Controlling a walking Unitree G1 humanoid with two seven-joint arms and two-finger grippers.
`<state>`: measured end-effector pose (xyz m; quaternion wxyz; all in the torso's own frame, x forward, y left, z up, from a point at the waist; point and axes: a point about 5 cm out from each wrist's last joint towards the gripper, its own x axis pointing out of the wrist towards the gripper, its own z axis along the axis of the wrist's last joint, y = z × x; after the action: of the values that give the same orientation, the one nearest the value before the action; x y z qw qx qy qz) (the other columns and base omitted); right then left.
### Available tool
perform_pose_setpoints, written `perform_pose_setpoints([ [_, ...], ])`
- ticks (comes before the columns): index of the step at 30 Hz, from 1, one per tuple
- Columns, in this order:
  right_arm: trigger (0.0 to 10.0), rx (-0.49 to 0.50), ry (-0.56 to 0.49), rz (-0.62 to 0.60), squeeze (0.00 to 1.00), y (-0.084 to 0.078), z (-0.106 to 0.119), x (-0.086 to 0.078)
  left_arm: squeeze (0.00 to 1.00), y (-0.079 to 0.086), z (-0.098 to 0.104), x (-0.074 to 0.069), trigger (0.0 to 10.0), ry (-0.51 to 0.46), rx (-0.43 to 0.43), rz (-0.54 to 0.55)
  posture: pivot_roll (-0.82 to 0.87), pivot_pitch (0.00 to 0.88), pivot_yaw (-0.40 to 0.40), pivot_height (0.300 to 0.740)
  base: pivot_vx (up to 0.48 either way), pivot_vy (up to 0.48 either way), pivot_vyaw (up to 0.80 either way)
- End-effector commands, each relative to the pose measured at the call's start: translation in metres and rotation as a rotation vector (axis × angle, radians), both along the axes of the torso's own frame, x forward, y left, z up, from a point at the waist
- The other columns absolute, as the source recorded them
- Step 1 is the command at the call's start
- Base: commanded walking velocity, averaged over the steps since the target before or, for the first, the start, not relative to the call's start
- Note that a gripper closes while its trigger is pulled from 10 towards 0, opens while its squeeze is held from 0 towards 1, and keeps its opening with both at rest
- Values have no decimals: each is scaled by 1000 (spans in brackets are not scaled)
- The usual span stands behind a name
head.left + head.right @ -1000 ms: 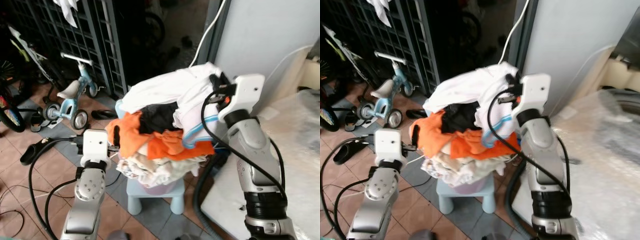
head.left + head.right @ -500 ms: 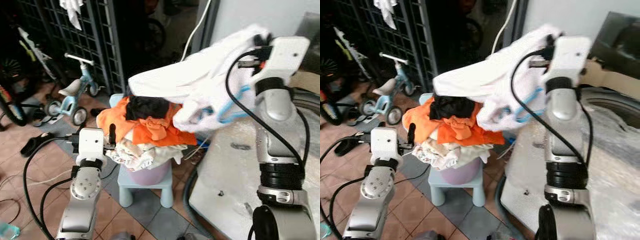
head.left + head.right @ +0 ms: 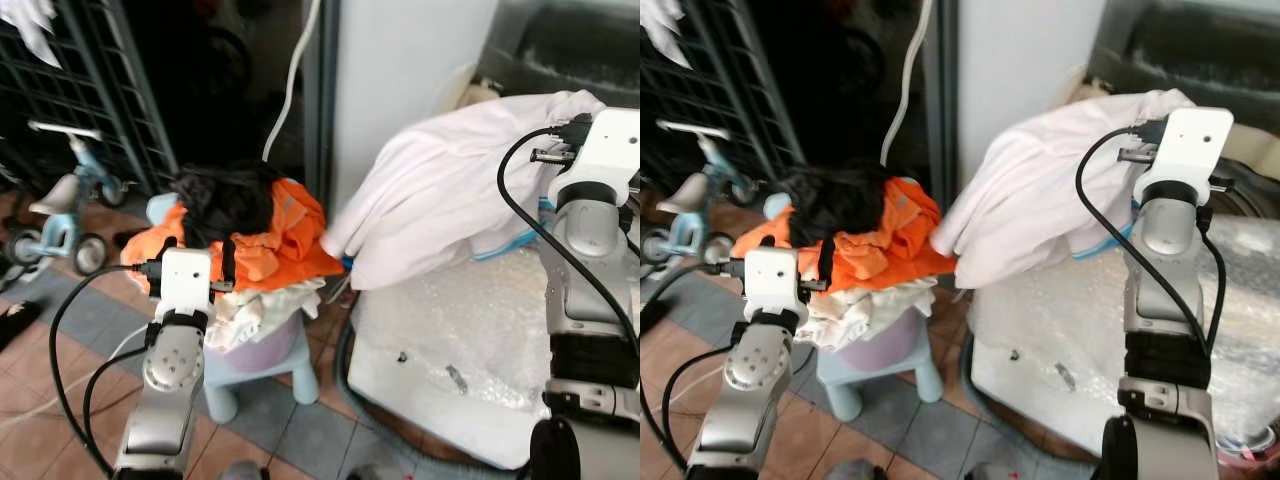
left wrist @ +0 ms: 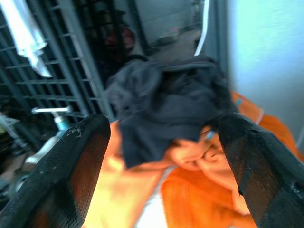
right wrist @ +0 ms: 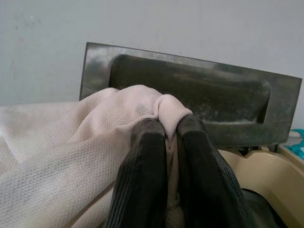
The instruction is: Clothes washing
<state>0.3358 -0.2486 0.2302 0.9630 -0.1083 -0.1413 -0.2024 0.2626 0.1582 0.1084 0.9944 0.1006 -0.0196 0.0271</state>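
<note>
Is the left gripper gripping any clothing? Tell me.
No: the left gripper is open, its fingers spread apart before the black garment.

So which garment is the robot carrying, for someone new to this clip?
Start at the bubble-wrapped washing machine on the robot's right. Above it, the right hand pinches a large white garment, the only piece lifted off the orange-and-black laundry pile.

stool (image 3: 262,372) — pale blue, on tiled floor (image 3: 60,400) | carries basin (image 3: 270,340) — heaped laundry (image 3: 255,240)
</note>
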Motion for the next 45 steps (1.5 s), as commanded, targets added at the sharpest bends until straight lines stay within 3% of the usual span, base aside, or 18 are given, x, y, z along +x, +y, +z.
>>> perform_pose_setpoints([
  [1, 10000, -4, -37, -3, 0, 4, 8, 0, 0, 0, 6, 1, 10000, -18, 7, -13, -30, 0, 15, 740, 0, 0, -800],
  [8, 10000, -3, -15, -3, 0, 3, 2, -2, 0, -1, 2, -5, 10000, 1, 1, -18, -33, 0, 12, 740, 0, 0, -800],
  [19, 10000, 46, 16, 105, 0, 16, 2, 14, 0, -2, 2, -5, 10000, -1, -21, -38, -29, 0, 14, 740, 276, 0, -599],
  [23, 10000, 23, -26, 78, 0, 4, 21, 23, 0, -2, 1, -5, 10000, 9, -26, -43, -26, 0, 13, 740, 174, 0, -800],
  [26, 10000, 1, -106, -29, 0, -28, 60, 31, 0, -3, 1, -4, 10000, 8, -35, -48, -25, 0, 15, 740, 0, 0, -800],
  [27, 10000, 14, -148, -88, 0, -47, 80, 30, 0, -3, 1, -4, 10000, 9, -34, -47, -26, 0, 12, 740, 0, 0, -800],
  [30, 10000, 8, -171, -95, 0, -55, 93, 30, 0, -3, 0, -4, 10000, 10, -35, -46, -27, 0, 8, 740, 0, 0, -779],
  [33, 10000, -8, -93, 30, 0, -44, 79, 38, 0, -2, 0, -5, 10000, 15, -37, -37, -26, 0, 0, 740, 0, 0, 0],
  [36, 10000, 46, 85, 197, 0, -19, 30, 46, 0, -2, -1, -6, 10000, 21, -34, -25, -17, 0, 1, 740, 0, 0, 0],
  [37, 10000, 58, 113, 226, 0, -15, 23, 47, 0, -2, -1, -6, 10000, 21, -33, -23, -17, 0, 1, 740, 0, 0, 0],
  [38, 10000, 80, 167, 303, 1000, -5, 11, 48, 0, -1, -1, -6, 10000, 23, -29, -18, -18, 0, 5, 740, 0, 0, 0],
  [41, 10000, 94, 259, 447, 1000, 13, -9, 47, 0, 1, -2, -7, 10000, 29, -24, -10, -18, 0, 5, 740, 0, 0, 0],
  [45, 10000, 16, 332, 680, 1000, 37, -27, 33, 0, 1, -4, -6, 10000, 38, -23, -16, -28, 0, 8, 740, 0, 0, 0],
])
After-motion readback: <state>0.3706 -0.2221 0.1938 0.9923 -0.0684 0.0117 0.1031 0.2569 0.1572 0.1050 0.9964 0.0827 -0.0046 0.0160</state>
